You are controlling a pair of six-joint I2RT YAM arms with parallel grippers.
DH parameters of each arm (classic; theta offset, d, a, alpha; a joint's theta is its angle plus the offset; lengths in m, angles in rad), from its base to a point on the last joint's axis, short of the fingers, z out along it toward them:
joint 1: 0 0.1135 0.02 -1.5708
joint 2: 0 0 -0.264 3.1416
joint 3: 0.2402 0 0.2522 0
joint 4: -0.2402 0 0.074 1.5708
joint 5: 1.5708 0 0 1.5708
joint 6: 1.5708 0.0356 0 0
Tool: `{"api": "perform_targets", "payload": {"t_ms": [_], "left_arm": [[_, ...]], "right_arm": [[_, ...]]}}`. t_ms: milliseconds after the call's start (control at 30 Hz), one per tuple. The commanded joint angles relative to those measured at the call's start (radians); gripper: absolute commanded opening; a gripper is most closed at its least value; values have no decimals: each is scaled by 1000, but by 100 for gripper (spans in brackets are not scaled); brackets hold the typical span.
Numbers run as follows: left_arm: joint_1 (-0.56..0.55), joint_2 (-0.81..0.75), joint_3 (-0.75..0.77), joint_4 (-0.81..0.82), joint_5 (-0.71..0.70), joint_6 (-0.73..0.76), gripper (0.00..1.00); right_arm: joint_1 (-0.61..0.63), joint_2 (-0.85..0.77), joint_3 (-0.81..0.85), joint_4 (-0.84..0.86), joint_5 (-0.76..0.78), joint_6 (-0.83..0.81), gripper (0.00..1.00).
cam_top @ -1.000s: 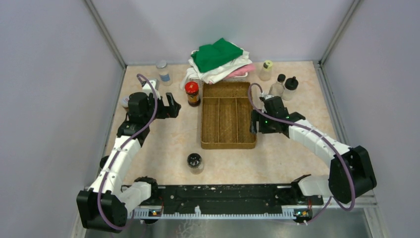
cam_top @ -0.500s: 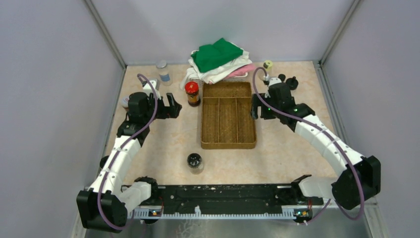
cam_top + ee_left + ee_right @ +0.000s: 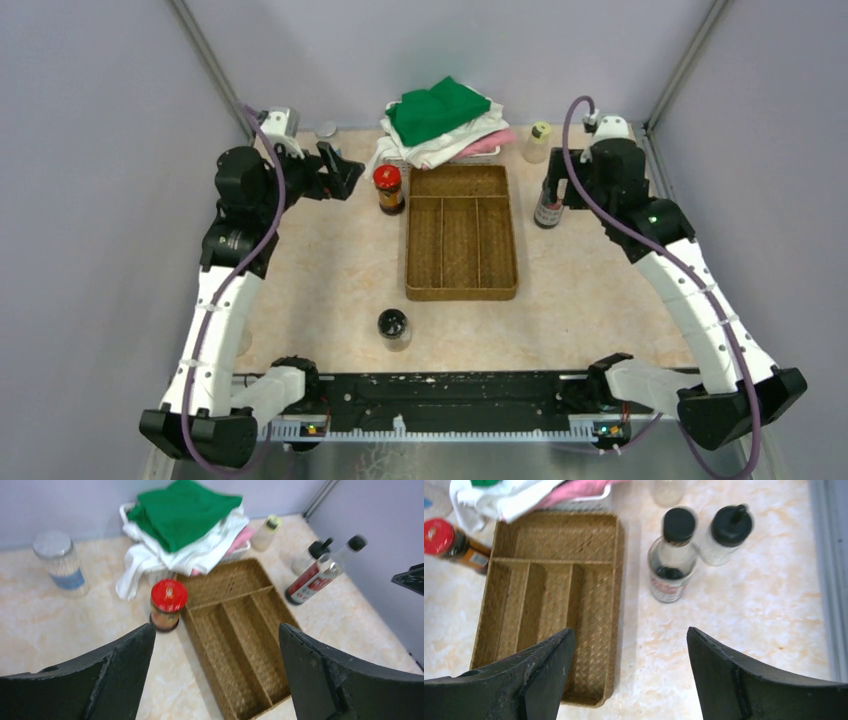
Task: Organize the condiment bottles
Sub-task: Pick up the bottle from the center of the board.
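Note:
The red-lidded jar (image 3: 388, 188) stands left of the brown tray (image 3: 460, 285). A grey-lidded jar (image 3: 57, 562) stands at the back left. The tall black-capped, red-labelled bottle (image 3: 547, 207) stands right of the tray, with a shorter black-capped bottle (image 3: 725, 535) beside it. A yellowish-lidded bottle (image 3: 538, 140) stands behind them. A black-lidded jar (image 3: 393, 326) stands near the front. My left gripper (image 3: 340, 172) is open and empty, raised left of the red-lidded jar (image 3: 168, 604). My right gripper (image 3: 566, 182) is open and empty, raised over the tall bottle (image 3: 672, 555).
The tray (image 3: 250, 645) has four empty compartments. A pile of green and white cloths (image 3: 440, 115) lies behind it against the back wall. Walls close the table at the left, back and right.
Both arms have risen and swung toward the back. The right gripper went from beside the tray to above the black-capped bottles. The left gripper went to the back left.

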Motion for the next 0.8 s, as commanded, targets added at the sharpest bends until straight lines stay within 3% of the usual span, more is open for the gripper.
{"api": "perform_targets", "payload": {"t_ms": [0, 167, 333, 567, 667, 767], "left_arm": [[5, 25, 190, -52, 68, -21, 99], [5, 79, 358, -102, 67, -14, 99], [5, 108, 488, -178, 21, 27, 99], [5, 77, 522, -354, -522, 33, 99], [6, 71, 481, -391, -596, 30, 99], [6, 67, 415, -404, -553, 17, 99]], "right_arm": [[-65, -37, 124, -53, 35, -35, 82], [-70, -12, 219, -93, 57, -32, 82], [-70, 12, 317, -99, -16, -23, 82], [-24, 124, 361, -76, -289, -15, 81], [48, 200, 383, -93, -313, -42, 81], [99, 274, 406, -118, -374, -57, 81]]}}
